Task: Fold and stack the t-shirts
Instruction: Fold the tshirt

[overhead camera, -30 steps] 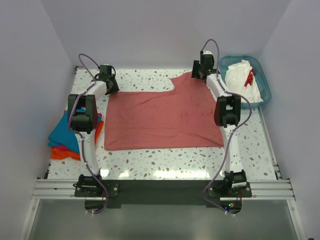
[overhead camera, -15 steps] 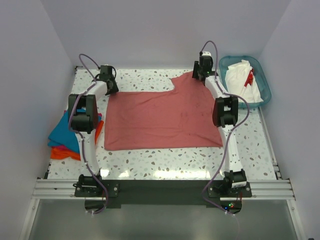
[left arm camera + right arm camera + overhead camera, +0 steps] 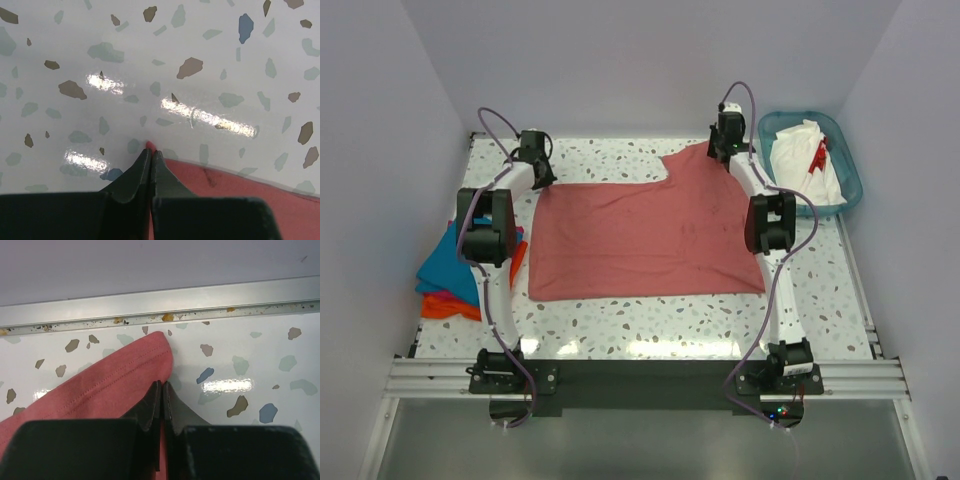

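Observation:
The large salmon-red t-shirt (image 3: 650, 235) lies spread flat in the middle of the table. My left gripper (image 3: 547, 183) is at its far left corner. In the left wrist view the gripper (image 3: 151, 151) is shut, with a sliver of the red cloth (image 3: 225, 185) pinched between the tips. My right gripper (image 3: 716, 152) is at the shirt's far right corner. The right wrist view shows that gripper (image 3: 162, 384) shut on the hemmed edge of the red shirt (image 3: 110, 385).
A teal blue t-shirt (image 3: 440, 262) lies over an orange one (image 3: 445, 305) at the table's left edge. A teal plastic basket (image 3: 851, 178) at the far right holds a white t-shirt with a red mark (image 3: 802, 165). A metal rail (image 3: 160, 302) runs along the far edge.
Both grippers have closed on the far corners of the red shirt. The right arm has shifted slightly.

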Tool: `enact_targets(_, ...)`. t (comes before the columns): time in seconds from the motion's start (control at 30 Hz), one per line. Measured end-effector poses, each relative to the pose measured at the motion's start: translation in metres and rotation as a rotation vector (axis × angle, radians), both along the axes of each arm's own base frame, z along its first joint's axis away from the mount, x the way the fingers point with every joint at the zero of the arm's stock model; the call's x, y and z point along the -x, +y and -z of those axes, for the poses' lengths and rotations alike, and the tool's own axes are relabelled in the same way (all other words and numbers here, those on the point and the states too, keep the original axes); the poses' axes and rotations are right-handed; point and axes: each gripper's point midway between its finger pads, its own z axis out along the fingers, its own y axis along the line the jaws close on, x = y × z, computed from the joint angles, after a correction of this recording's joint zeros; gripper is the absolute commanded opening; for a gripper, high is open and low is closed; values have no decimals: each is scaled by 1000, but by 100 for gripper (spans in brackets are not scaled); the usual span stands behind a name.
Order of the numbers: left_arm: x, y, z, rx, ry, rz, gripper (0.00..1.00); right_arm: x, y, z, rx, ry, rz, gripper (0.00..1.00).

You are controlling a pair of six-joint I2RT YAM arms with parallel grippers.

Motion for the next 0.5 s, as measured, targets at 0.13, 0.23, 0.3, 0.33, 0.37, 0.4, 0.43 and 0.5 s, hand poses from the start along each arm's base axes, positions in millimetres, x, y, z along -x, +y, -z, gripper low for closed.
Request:
enact_targets(0.13, -1, 0, -1, 0, -4, 0, 0, -1, 0, 0, 1, -8, 2, 0)
enact_targets(0.23, -1, 0, -1, 0, -4, 0, 0, -2, -1, -3, 2, -17, 6, 0)
enact_targets(0.3, -1, 0, -1, 0, -5, 0, 0, -1, -1, -7, 3, -20, 8, 0)
enact_targets(0.33, -1, 0, -2, 0, -5, -1, 0, 0, -2, -11, 4, -24, 11, 0)
enact_targets(0.37, -2, 0, -2, -1, -8, -1, 0, 0, -3, -16, 5, -31, 15, 0)
enact_targets(0.4, -2, 0, -3, -1, -11, -2, 0, 1, -4, -23, 7, -39, 19, 0)
enact_targets(0.43, -3, 1, -5, -3, -16, -4, 0, 1, -5, -31, 7, -51, 23, 0)
enact_targets(0.5, -4, 1, -10, -3, -27, -6, 0, 1, -5, -50, 3, -78, 25, 0)
